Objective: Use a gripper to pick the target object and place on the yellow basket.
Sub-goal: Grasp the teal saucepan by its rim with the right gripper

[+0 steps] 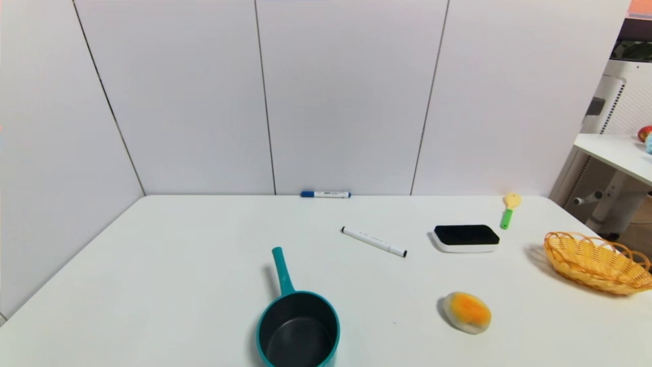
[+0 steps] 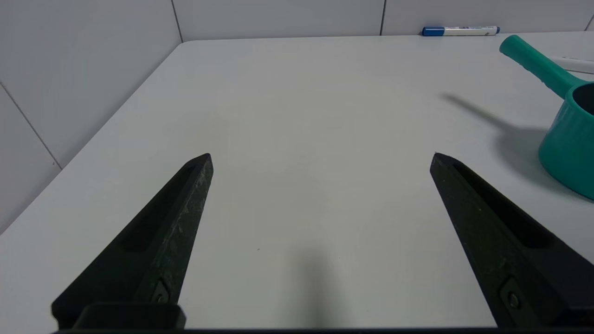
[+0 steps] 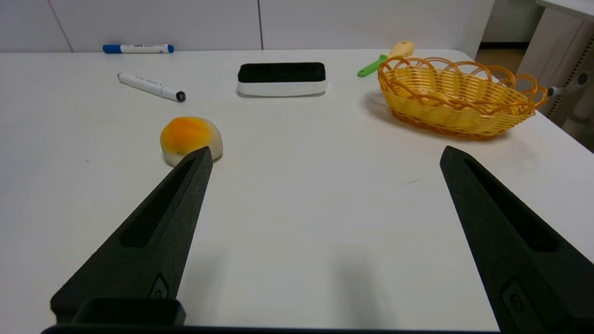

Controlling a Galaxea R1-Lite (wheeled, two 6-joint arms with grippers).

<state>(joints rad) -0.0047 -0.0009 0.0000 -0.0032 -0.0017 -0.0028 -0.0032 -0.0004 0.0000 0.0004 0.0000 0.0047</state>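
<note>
Right gripper (image 3: 327, 148) open, empty, over table (image 3: 301, 208). Bun (image 3: 188, 137) by one fingertip. Basket (image 3: 457, 99) upright near table edge, spoon (image 3: 385, 58) partly behind it. Eraser (image 3: 282, 79) between basket and black-capped marker (image 3: 151, 87). Blue-capped marker (image 3: 138, 48) along wall (image 3: 185, 23).

Small dark lettering is printed on the white barrel of the blue-capped marker (image 1: 326, 194), at the upper middle of the head view, upper right of the left wrist view and upper left of the right wrist view; it is too small to read. Tiny print also runs along the white pen (image 1: 374, 241), near the centre of the head view and upper left of the right wrist view, equally unreadable. No word, brand or number can be made out.
</note>
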